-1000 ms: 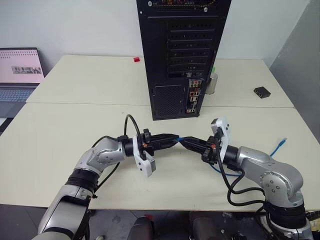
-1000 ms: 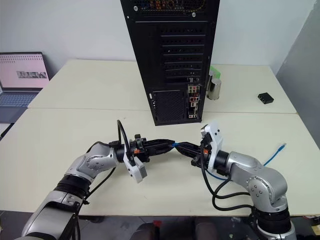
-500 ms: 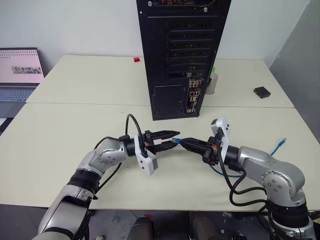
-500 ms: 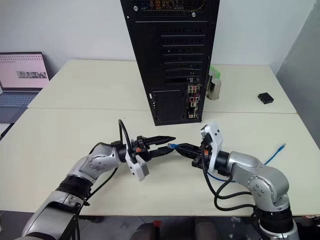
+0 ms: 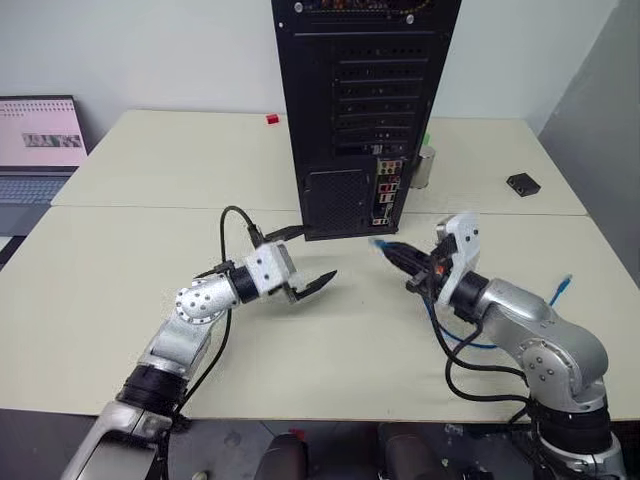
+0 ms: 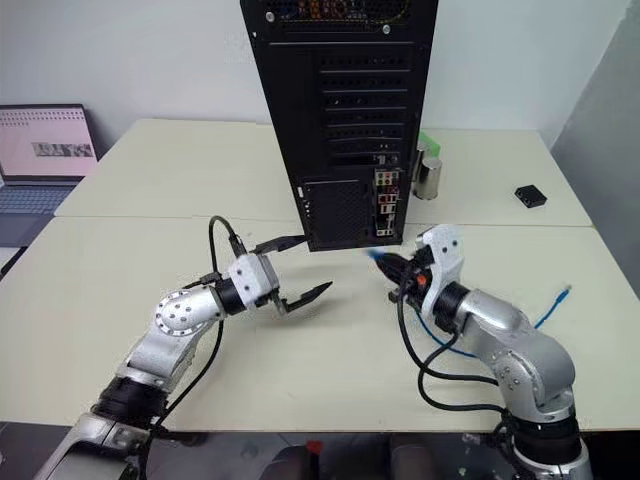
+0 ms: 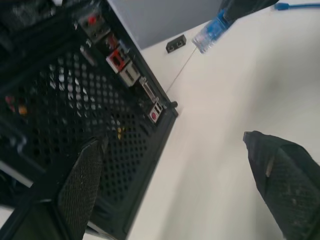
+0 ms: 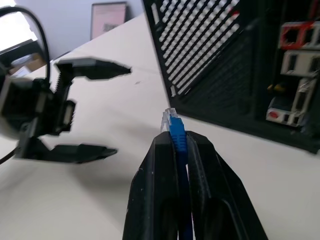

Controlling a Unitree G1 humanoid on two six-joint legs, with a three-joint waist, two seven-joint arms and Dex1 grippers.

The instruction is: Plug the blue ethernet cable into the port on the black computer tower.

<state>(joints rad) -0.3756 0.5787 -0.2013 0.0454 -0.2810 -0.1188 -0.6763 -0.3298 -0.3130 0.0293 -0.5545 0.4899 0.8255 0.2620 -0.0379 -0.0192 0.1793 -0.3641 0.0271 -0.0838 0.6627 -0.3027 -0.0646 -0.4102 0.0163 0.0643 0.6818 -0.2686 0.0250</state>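
Note:
The black computer tower [image 5: 360,110] stands upright at mid-table, its rear face toward me and a colourful port cluster [image 5: 388,195] low on its right side. My right gripper [image 5: 386,249] is shut on the blue ethernet cable [image 8: 178,137] just behind its clear plug [image 8: 168,119]. It holds the plug in the air a short way in front of the ports. The rest of the cable [image 5: 455,338] loops on the table to its far end [image 5: 563,288]. My left gripper [image 5: 312,258] stands open and empty to the plug's left, near the tower's lower left.
An open laptop [image 5: 40,145] sits at the far left. A small metal cylinder [image 5: 427,167] stands just right of the tower, and a small black box [image 5: 523,183] lies further right. A tiny red object [image 5: 272,119] lies behind the tower's left side.
My left gripper opened, let go of the cable end, rolled and drew back to the left. The right gripper carried the plug up and toward the tower's ports.

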